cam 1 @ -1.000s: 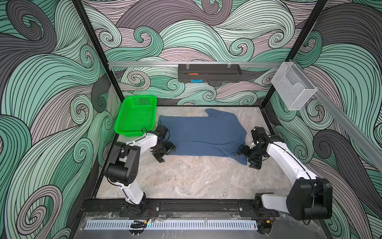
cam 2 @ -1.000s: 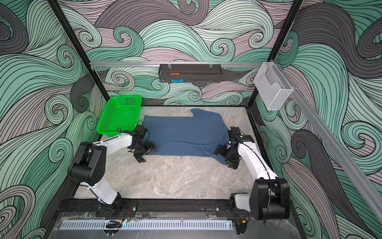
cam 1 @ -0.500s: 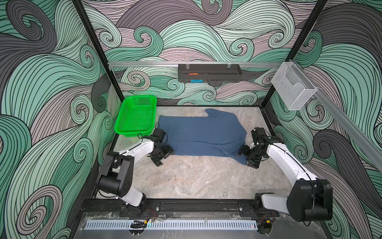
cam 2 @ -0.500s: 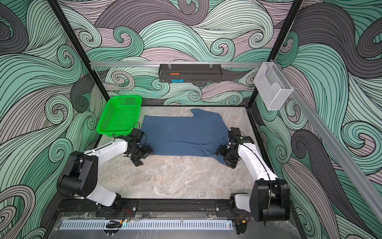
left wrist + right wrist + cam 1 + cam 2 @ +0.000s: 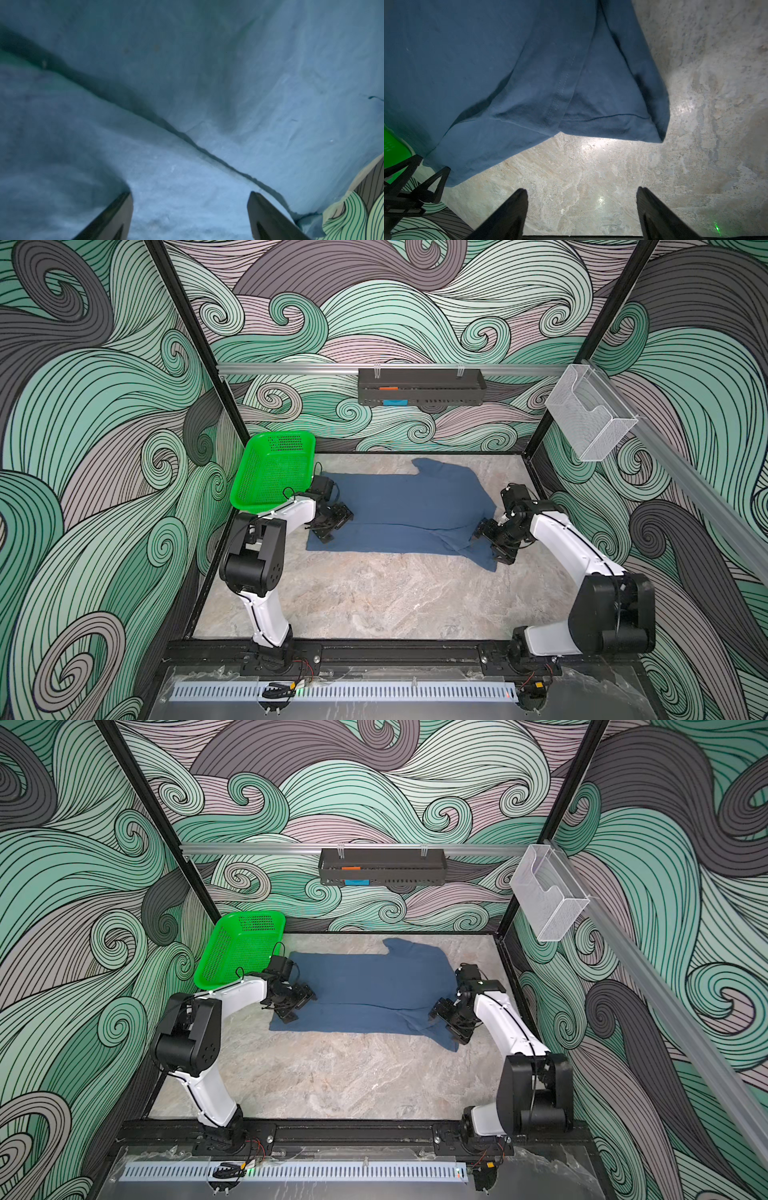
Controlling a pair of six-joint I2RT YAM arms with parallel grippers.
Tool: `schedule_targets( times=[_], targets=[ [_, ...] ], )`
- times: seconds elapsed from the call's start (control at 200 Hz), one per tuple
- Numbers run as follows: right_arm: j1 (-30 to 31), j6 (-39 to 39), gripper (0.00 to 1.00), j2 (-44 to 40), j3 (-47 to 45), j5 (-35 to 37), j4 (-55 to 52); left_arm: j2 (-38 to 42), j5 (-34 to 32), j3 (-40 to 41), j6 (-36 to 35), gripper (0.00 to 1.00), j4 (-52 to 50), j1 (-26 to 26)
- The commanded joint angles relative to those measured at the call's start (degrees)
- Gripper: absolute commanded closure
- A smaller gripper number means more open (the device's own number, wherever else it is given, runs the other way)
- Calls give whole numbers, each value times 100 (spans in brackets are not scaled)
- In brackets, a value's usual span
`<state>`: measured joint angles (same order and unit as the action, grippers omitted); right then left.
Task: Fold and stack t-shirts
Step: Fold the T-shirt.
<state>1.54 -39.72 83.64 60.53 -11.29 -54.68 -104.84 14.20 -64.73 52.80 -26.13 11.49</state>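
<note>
Now | t-shirt (image 5: 407, 506): flat on the surface (image 5: 374, 601) toward its far edge; one lengthwise fold seems laid; a sleeve juts out | left tool (image 5: 334, 526): wide, empty, over the end by the green basket (image 5: 249, 499) | right tool (image 5: 493, 543): wide, empty, beside the jutting sleeve | to do, I judge: remaining folds; stacking

The t-shirt (image 5: 399, 506) is a plain slate-blue, short-sleeved cloth garment with no print. It lies spread flat on the rear half of the marbled surface (image 5: 374, 597), body running side to side, as both top views show. The rear sleeve (image 5: 430, 467) points toward the back wall. The front sleeve (image 5: 478, 553), at the right end, angles toward the front and lies rumpled in layers; the right wrist view shows its double-stitched hem. A lengthwise overlap edge (image 5: 395, 525) crosses the body near its front side.
</note>
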Motion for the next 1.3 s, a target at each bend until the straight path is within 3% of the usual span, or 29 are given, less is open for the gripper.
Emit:
schedule_targets(
  times=[0.0, 0.345, 0.65, 0.896, 1.031, 1.196, 1.296],
  targets=[
    [-13, -21, 16, 393, 137, -157, 43, 26, -3, 450, -167, 10, -269, -39],
    [158, -298, 38, 1299, 81, -627, 779, 973, -94, 1492, -502, 10, -446, -111],
    [458, -346, 47, 1845, 282, -673, 1054, 1188, 30, 1160, -385, 10, -549, -111],
    [469, -217, 61, 1991, 576, -625, 934, 1333, 22, 1050, -384, 10, -699, -111],
    [466, -180, 57, 1971, 793, -623, 697, 1360, 18, 1193, -358, 10, -652, -111],
    [469, -75, 37, 1907, 1093, -613, 180, 1287, 39, 1246, -331, 10, -587, -112],
    [470, -49, 38, 1838, 1140, -600, 149, 1191, 65, 1211, -315, 10, -552, -120]
  ],
)
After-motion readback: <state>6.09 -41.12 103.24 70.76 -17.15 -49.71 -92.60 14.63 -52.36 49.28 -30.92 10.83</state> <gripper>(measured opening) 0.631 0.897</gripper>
